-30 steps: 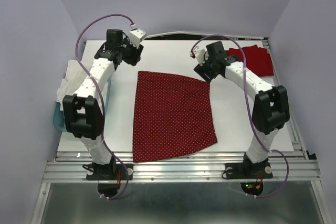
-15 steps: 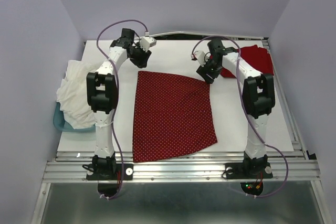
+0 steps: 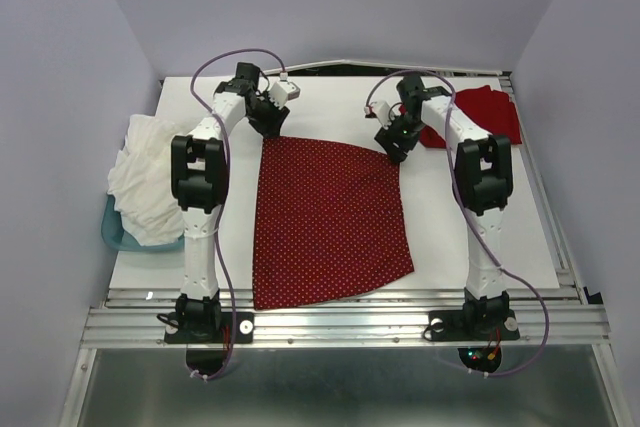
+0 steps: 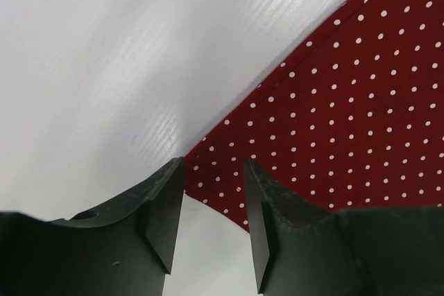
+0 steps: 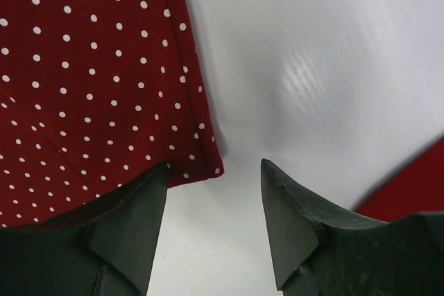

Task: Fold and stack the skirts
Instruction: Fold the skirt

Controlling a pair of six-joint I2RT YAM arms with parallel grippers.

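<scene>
The dark red polka-dot skirt point(image 3: 325, 217) lies flat in the middle of the white table, narrow waist at the far side, wide hem toward the arms. My left gripper point(image 3: 271, 129) is open just above the skirt's far left corner point(image 4: 208, 164), which lies between the fingers. My right gripper point(image 3: 396, 152) is open at the far right corner point(image 5: 201, 164); that corner lies beside its left finger. The plain bright red skirt point(image 3: 480, 112) lies bunched at the far right of the table, and its edge shows in the right wrist view point(image 5: 409, 185).
A heap of white cloth point(image 3: 145, 177) fills a blue basket point(image 3: 115, 232) at the table's left edge. Purple-grey walls close the back and sides. The metal rail point(image 3: 340, 322) with the arm bases runs along the near edge.
Both arms have stretched out and lowered toward the polka-dot skirt's far corners. The left gripper moved right and down to the left corner. The skirts have not moved.
</scene>
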